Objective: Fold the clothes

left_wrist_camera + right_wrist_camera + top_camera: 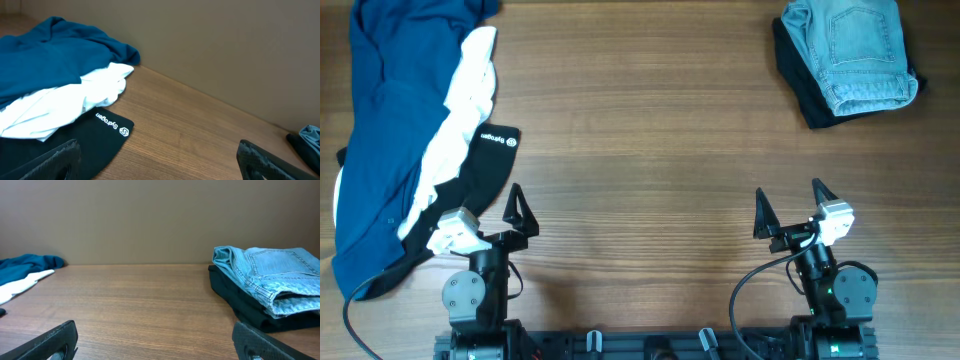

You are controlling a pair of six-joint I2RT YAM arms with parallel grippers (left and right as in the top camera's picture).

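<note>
A heap of unfolded clothes lies along the left edge of the wooden worktop (650,120): a blue garment (390,110) spread widest, a white garment (455,130) sticking out from under its right side, and a black garment (485,165) with a small white logo poking out beneath them. The left pincer (517,212) sits near the front edge, just right of the black garment's lower end, its two fingers spread wide and holding nothing. From the left wrist camera the black cloth reaches down to the left fingertip (55,160), though contact cannot be told.

The middle of the worktop is bare wood.

The right pincer (790,205) stands at the front right, also spread open and empty. Well beyond it, in the far right corner, lies a folded stack: light blue jeans (855,50) on top of a folded dark garment (800,85) whose edge shows along the left and front sides.

The blue garment runs off the top of the overhead view, so its full shape is cut off. How the heap's layers tuck under one another is hidden, and what kind of garment each one is cannot be made out.
</note>
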